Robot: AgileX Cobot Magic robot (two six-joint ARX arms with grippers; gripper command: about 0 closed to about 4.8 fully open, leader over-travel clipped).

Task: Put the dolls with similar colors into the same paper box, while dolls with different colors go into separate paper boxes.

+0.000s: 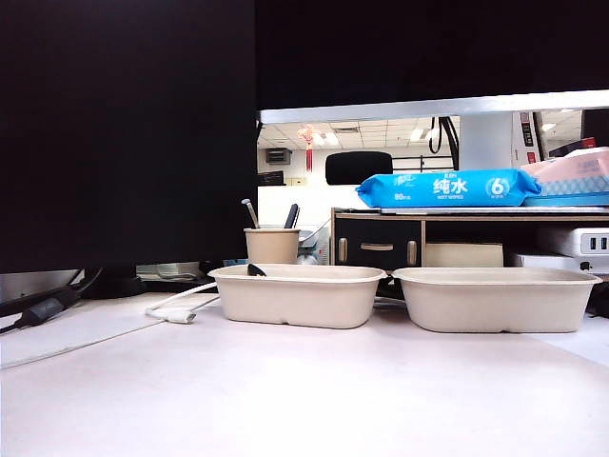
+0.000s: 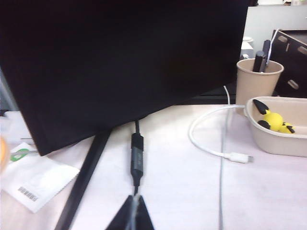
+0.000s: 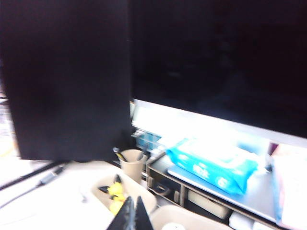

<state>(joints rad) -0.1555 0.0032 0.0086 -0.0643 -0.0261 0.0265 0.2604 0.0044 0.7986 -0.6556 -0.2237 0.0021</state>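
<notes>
From across the table, two paper boxes (image 1: 297, 295) sit side by side, no arms showing. The left gripper (image 2: 134, 215), fingers together and empty, hangs near a cable; a yellow doll (image 2: 273, 120) lies in the nearer box. The right gripper (image 3: 130, 216), also pinched together and empty, is held high, short of the boxes; better to part those fingers before dropping onto any doll.

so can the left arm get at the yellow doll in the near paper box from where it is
Probably yes. The left tool is shut above bare table, and only a white cable lies between it and the open-topped paper box holding the yellow black-eared doll.
</notes>
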